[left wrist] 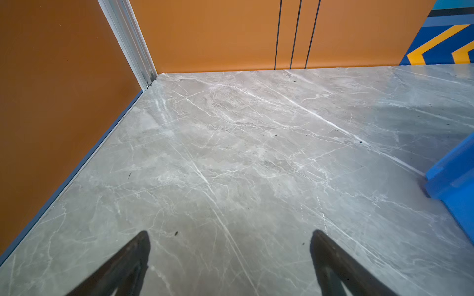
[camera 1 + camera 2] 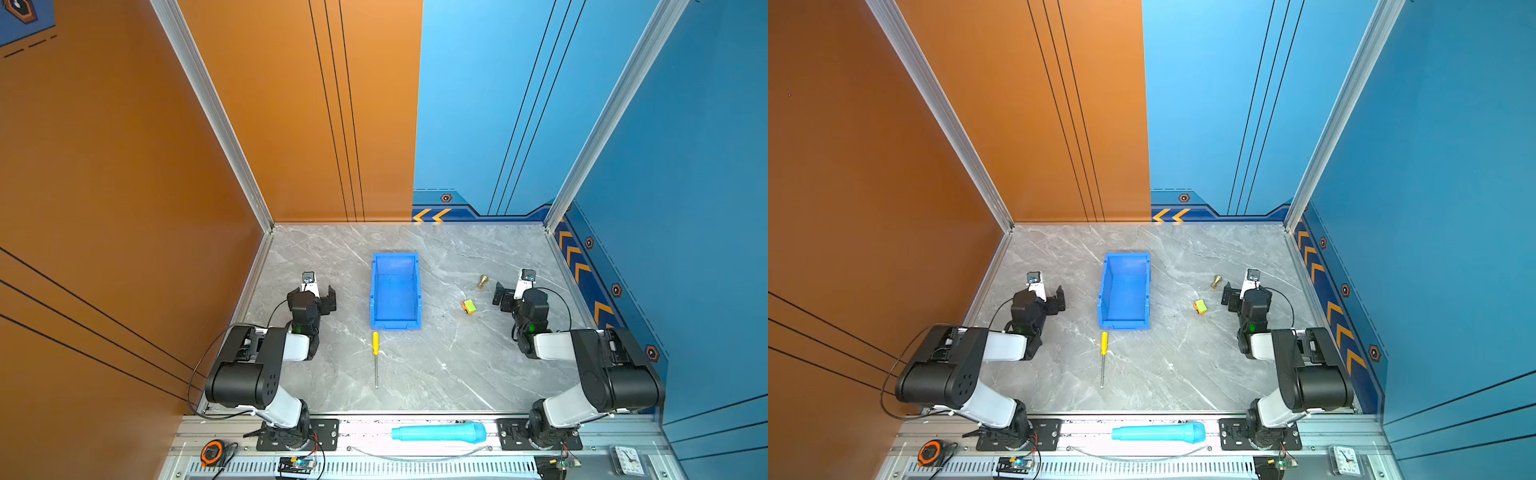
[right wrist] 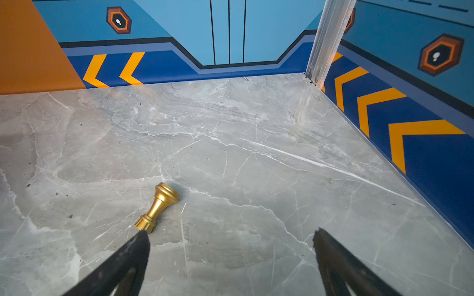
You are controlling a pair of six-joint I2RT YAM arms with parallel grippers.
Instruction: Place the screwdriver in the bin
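glossy plastic bin (image 2: 395,291) on polished marble tabletop (image 2: 436,374).

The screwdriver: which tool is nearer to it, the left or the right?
Left. The left tool is a little left of the screwdriver; the right tool is farther away, past the toy car.

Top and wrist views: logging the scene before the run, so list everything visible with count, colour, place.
bin: 1, bright blue, centre, empty
screwdriver: 1, yellow handle, silver shaft, before bin's low lip
small toy: 1, green and orange, right of bin
knob-like piece: 1, gold, lying farther right
toy microphone: 1, light blue, front rail, middle
tape measure: 1, orange-black, front rail, left
clock: 1, white, front rail, right
table: 1, grey marble, between the walls
left gripper: 1, black, open, left of bin
right gripper: 1, black, open, by knob-like piece
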